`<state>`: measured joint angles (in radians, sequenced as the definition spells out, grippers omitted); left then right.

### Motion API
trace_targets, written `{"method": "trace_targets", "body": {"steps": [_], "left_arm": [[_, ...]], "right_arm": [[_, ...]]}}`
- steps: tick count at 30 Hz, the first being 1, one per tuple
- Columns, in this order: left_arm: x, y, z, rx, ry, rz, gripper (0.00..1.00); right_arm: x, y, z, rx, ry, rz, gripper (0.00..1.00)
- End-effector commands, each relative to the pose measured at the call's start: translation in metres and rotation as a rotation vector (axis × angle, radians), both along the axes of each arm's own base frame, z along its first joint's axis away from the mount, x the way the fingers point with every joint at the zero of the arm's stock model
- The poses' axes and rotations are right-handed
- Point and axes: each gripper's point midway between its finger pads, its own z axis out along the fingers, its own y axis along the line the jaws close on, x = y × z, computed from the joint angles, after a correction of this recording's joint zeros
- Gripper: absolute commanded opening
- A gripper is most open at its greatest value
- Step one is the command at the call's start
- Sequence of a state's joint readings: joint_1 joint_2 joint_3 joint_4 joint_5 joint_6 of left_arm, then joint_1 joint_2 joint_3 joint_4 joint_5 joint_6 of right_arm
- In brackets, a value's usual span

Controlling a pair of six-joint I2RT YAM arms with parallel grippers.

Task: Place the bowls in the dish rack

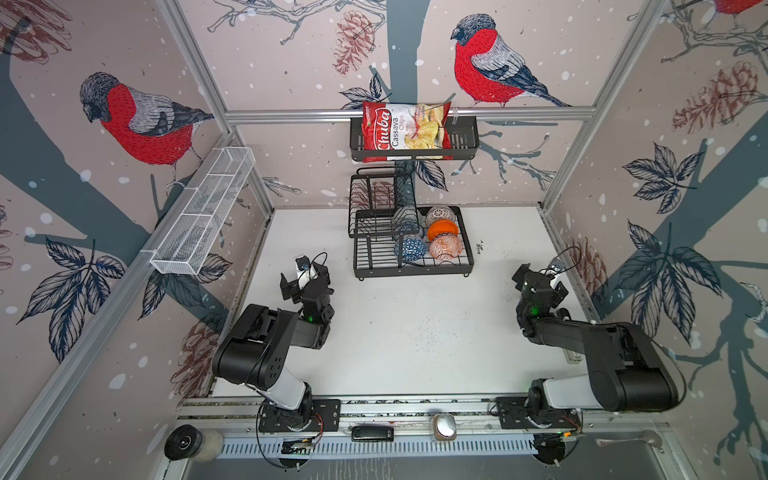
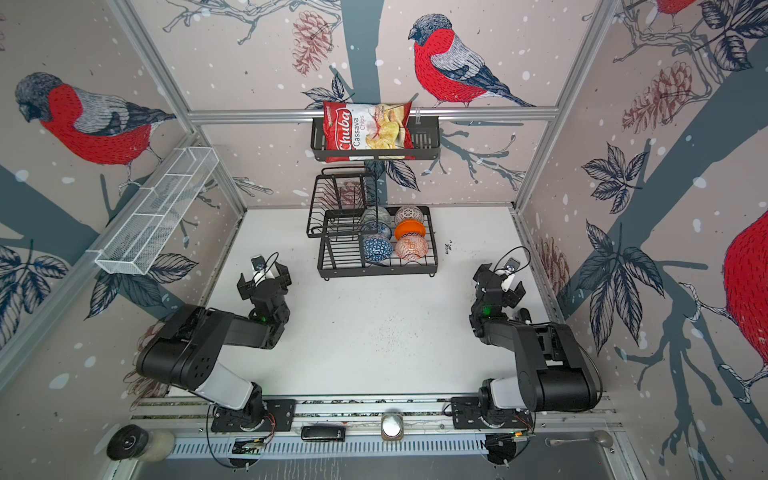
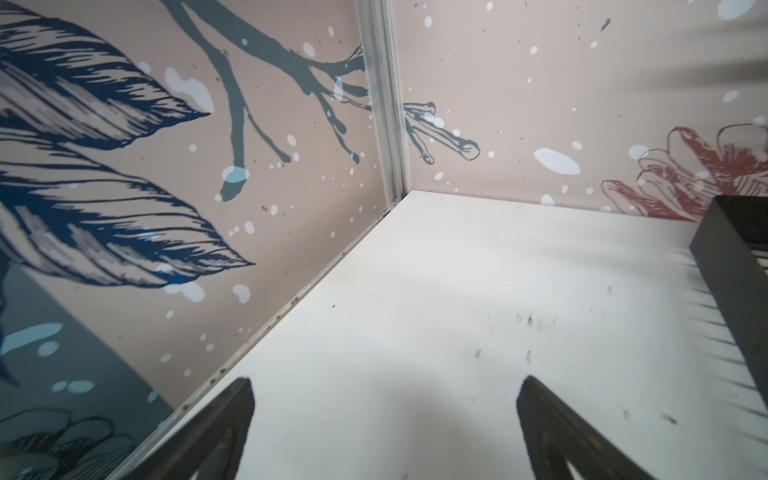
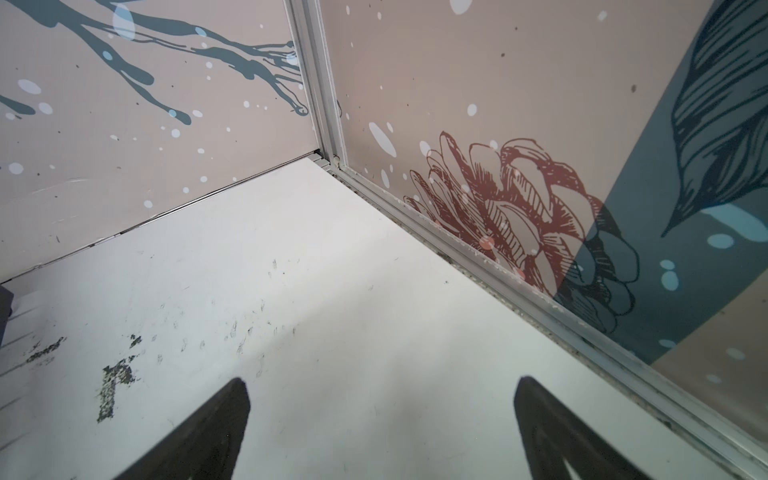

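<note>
Gaping wide and empty at left hand [image 1: 306, 279] and right hand [image 1: 540, 279], bowls [image 1: 443, 230] sitting in dish rack [image 1: 411, 272] ahead, nearer the right.

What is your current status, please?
Left gripper open, empty; right gripper open, empty. Bowls in dish rack lower tray. Nothing blocking.
</note>
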<state>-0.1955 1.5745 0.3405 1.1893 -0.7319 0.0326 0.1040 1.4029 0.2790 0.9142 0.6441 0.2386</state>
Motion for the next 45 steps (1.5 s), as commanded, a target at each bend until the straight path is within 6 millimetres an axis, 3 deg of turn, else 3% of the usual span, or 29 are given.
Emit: {"method": "trace_targets", "body": {"steps": [1,8,25,31,34,36,38,40,42,45], "left_arm": [[0.008,-0.008,-0.003,-0.018,0.016,-0.074,0.98],[0.000,-0.004,0.000,-0.032,-0.019,-0.071,0.98],[-0.002,0.000,0.000,-0.058,-0.035,-0.084,0.99],[-0.027,-0.015,0.003,-0.053,-0.126,-0.199,0.99],[-0.040,-0.018,0.011,-0.021,-0.189,-0.223,0.99],[-0.038,-0.018,0.010,-0.027,-0.181,-0.223,0.99],[-0.034,-0.018,0.008,-0.025,-0.168,-0.216,0.99],[-0.027,-0.016,0.004,-0.031,-0.141,-0.205,0.99],[-0.014,-0.014,-0.002,-0.042,-0.088,-0.192,0.99],[-0.007,-0.007,-0.008,-0.094,-0.064,-0.200,0.99]], "right_arm": [[-0.010,-0.001,0.032,-0.045,-0.198,0.014,0.99],[0.005,0.023,0.026,-0.111,-0.107,0.082,1.00],[-0.001,0.014,0.026,-0.067,-0.139,0.085,1.00],[-0.012,0.004,0.028,0.000,-0.201,0.115,0.99],[-0.002,0.020,0.017,-0.007,-0.164,0.239,1.00],[0.002,0.022,0.023,-0.052,-0.216,0.238,1.00],[0.014,0.021,0.007,-0.005,-0.103,0.241,0.99],[0.010,0.023,0.017,-0.046,-0.174,0.249,1.00],[0.015,0.023,0.008,-0.016,-0.102,0.241,1.00],[0.012,0.024,0.014,-0.040,-0.140,0.239,1.00]]}}
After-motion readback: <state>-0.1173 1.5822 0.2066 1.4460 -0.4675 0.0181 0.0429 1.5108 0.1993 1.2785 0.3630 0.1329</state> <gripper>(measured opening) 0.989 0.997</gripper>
